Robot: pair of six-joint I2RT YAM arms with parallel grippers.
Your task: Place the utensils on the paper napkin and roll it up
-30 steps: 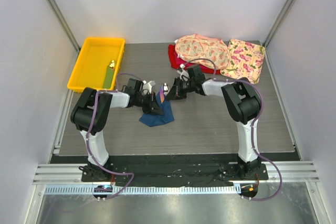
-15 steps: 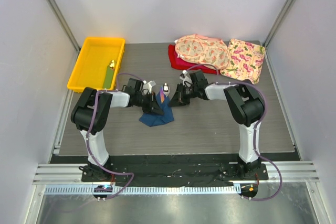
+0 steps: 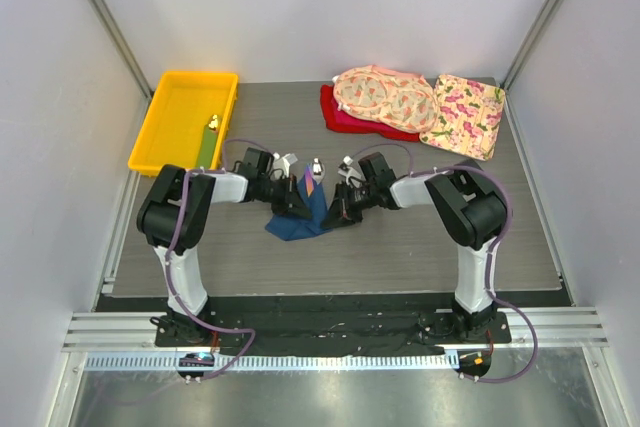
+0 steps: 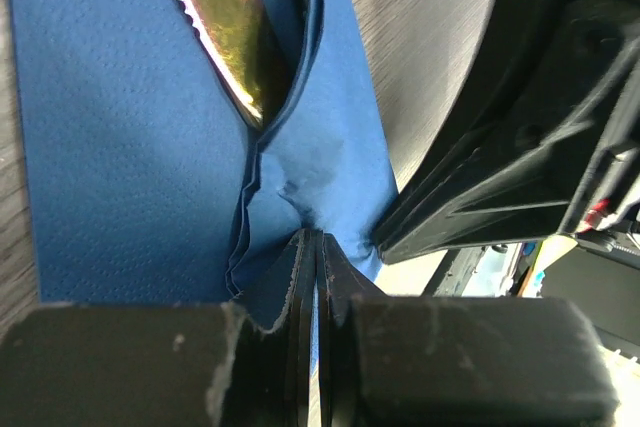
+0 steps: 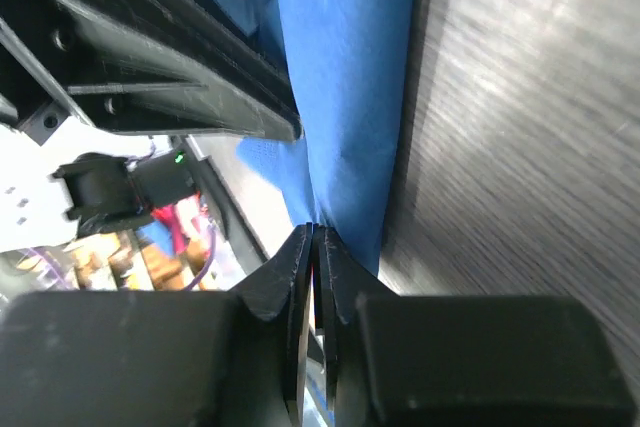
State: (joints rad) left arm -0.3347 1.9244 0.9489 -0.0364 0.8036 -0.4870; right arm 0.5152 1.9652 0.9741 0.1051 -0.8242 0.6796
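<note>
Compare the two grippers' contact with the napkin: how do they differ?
The left gripper pinches a crumpled fold of the paper napkin; the right gripper slides along a smoother stretch of its edge. A serrated utensil blade lies in the fold just ahead of the left gripper; none shows ahead of the right gripper. Both are shut at the napkin, from opposite sides.

Within 1 second the right end effector (image 3: 340,211) has moved a short way toward the near edge. It has come down to the right edge of the paper napkin (image 3: 296,227). Its fingertips now slide along that edge, and the right elbow has shifted nearer too.
</note>
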